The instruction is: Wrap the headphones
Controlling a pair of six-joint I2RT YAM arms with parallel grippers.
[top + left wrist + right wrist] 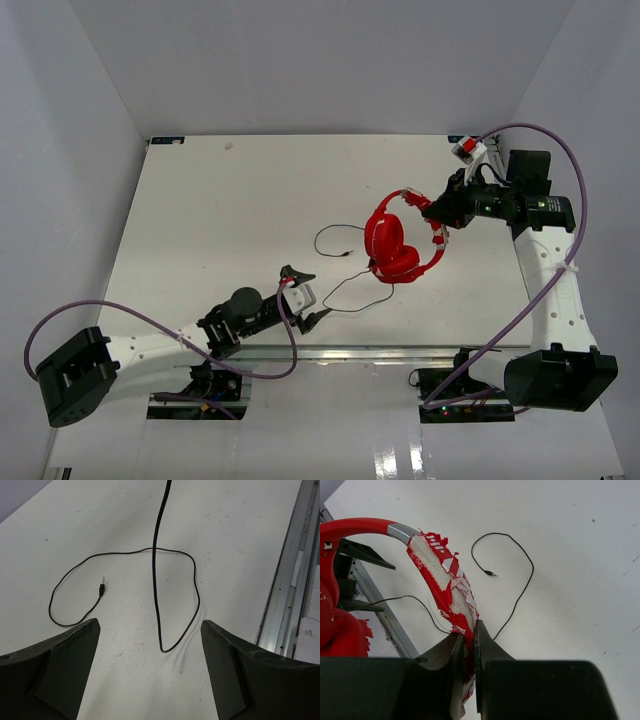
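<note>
Right claw [469, 630] clenched on the peeling headband [442, 575] of the headphones [392, 245], well apart from left claw [310, 296]. Left claw released, jaws wide, low over tabletop [220, 220]; cord [195, 590] loops loose just ahead of it.

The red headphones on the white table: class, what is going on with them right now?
The right gripper is shut on the peeling headband of the small red on-ear headphones. The left gripper hangs open and empty, low over the thin dark cord, which lies in loose loops on the white table, plug free. Nothing is wrapped yet.
</note>
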